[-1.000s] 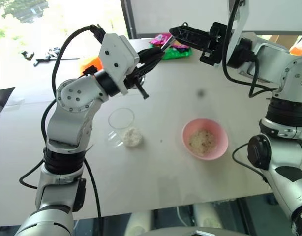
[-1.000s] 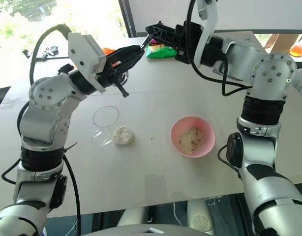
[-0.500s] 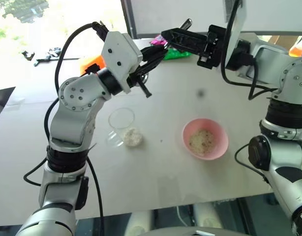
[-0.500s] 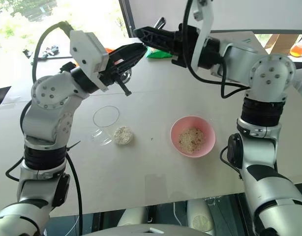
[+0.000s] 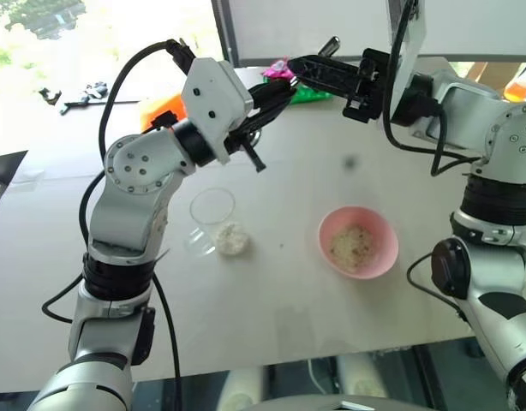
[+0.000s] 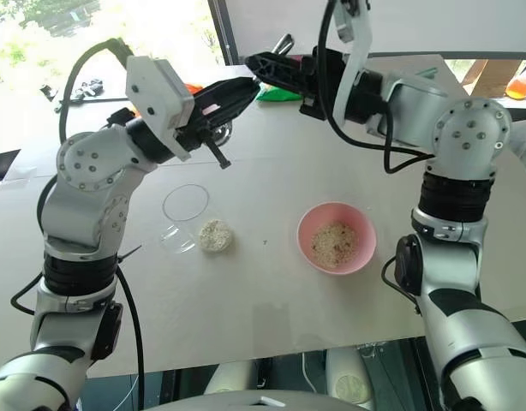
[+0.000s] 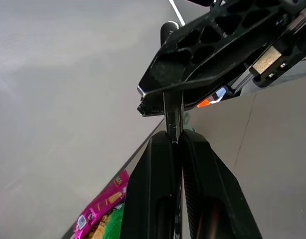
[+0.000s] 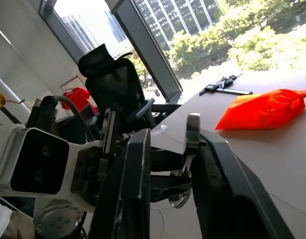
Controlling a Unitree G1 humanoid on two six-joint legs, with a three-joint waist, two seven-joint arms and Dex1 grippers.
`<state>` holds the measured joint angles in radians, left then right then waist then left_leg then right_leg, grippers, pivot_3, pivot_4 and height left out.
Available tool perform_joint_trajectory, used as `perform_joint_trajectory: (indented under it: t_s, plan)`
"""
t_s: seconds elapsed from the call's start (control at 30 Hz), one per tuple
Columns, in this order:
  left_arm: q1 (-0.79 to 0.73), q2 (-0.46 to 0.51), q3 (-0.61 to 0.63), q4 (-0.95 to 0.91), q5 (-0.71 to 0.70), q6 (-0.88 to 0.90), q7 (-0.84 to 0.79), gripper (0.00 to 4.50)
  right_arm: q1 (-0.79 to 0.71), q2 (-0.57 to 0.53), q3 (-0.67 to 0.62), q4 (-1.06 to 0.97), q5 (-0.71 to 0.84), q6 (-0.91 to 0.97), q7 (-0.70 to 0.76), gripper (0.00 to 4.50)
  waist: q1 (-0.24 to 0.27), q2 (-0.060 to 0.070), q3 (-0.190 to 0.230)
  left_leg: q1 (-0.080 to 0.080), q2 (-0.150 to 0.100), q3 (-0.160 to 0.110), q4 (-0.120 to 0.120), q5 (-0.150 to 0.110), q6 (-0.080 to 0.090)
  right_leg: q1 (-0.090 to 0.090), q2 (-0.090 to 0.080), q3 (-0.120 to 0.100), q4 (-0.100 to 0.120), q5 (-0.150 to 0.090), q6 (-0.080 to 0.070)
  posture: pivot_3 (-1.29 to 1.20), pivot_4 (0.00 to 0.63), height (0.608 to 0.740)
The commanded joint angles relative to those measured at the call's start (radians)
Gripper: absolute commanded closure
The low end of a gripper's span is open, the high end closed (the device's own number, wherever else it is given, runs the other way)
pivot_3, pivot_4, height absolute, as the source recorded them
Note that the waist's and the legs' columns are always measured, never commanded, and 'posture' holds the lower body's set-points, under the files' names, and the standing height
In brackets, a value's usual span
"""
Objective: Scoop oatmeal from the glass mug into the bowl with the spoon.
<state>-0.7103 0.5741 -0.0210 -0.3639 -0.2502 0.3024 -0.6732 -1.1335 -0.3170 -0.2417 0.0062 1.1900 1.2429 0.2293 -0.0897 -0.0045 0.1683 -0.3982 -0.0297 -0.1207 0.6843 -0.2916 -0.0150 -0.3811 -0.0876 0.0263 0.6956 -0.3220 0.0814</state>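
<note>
Grippers meet raised over the table (image 5: 297,282) — left gripper (image 5: 284,88), right gripper (image 5: 290,67) — the left pinching the spoon (image 8: 192,137), the right closing on it.

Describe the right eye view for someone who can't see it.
Above a white table, the left claw and right claw meet tip to tip, the left shut on the spoon, the right closing on it. Below, the glass mug holds a small heap of oatmeal, and the pink bowl holds more.
</note>
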Motion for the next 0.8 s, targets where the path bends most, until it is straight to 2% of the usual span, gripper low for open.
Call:
perform_joint_trajectory:
  t_s: [0.03, 0.3, 0.4, 0.47, 0.57, 0.6, 0.7, 0.8]
  plan:
    - [-0.026, 0.005, 0.010, -0.018, 0.010, -0.013, 0.003, 4.50, -0.012, 0.001, -0.012, -0.028, 0.029, -0.002, 0.009, 4.39, -0.001, 0.000, 0.000, 0.000, 0.000, 0.000, 0.000, 0.000, 0.000, 0.000, 0.000, 0.000, 0.000, 0.000, 0.000, 0.00, 0.150, 0.740]
    - [-0.032, 0.012, 0.028, -0.020, -0.020, 0.006, -0.013, 4.50, -0.007, 0.000, -0.017, -0.018, 0.015, -0.013, -0.001, 4.39, -0.001, 0.000, 0.000, 0.000, 0.000, 0.000, 0.000, 0.000, 0.000, 0.000, 0.000, 0.000, 0.000, 0.000, 0.000, 0.00, 0.150, 0.740]
    - [-0.038, 0.007, 0.081, -0.039, -0.098, 0.066, -0.006, 3.31, -0.012, 0.001, -0.023, -0.004, -0.004, -0.036, -0.006, 4.50, -0.001, 0.000, 0.000, 0.000, 0.000, 0.000, 0.000, 0.000, 0.000, 0.000, 0.000, 0.000, 0.000, 0.000, 0.000, 0.00, 0.150, 0.740]
    - [-0.054, 0.015, 0.118, -0.045, -0.148, 0.118, 0.007, 2.75, -0.017, 0.002, -0.031, 0.007, -0.014, -0.051, -0.014, 4.50, -0.001, 0.000, 0.000, 0.000, 0.000, 0.000, 0.000, 0.000, 0.000, 0.000, 0.000, 0.000, 0.000, 0.000, 0.000, 0.00, 0.150, 0.740]
    - [-0.081, 0.033, 0.217, -0.062, -0.309, 0.295, 0.041, 1.44, -0.024, -0.005, -0.041, 0.028, -0.040, -0.078, -0.025, 4.50, -0.002, 0.000, 0.000, 0.000, 0.000, 0.000, 0.000, 0.000, 0.000, 0.000, 0.000, 0.000, 0.000, 0.000, 0.000, 0.00, 0.150, 0.740]
    - [-0.089, 0.040, 0.275, -0.073, -0.398, 0.379, 0.075, 1.15, -0.026, -0.010, -0.047, 0.038, -0.054, -0.091, -0.035, 4.50, -0.003, 0.000, 0.000, 0.000, 0.000, 0.000, 0.000, 0.000, 0.000, 0.000, 0.000, 0.000, 0.000, 0.000, 0.000, 0.00, 0.150, 0.740]
    - [-0.057, 0.068, 0.431, -0.121, -0.575, 0.548, 0.187, 1.15, -0.069, -0.055, -0.056, 0.143, -0.126, -0.140, -0.021, 4.50, -0.006, 0.000, 0.000, 0.000, 0.000, 0.000, 0.000, 0.000, 0.000, 0.000, 0.000, 0.000, 0.000, 0.000, 0.000, 0.00, 0.150, 0.740]
    - [0.060, 0.077, 0.584, -0.179, -0.640, 0.626, 0.315, 1.15, -0.067, -0.125, -0.055, 0.214, -0.199, -0.187, 0.015, 4.50, -0.006, 0.000, 0.000, 0.001, 0.000, 0.001, 0.000, 0.000, 0.000, 0.000, 0.000, 0.001, 0.000, 0.000, 0.000, 0.00, 0.150, 0.740]
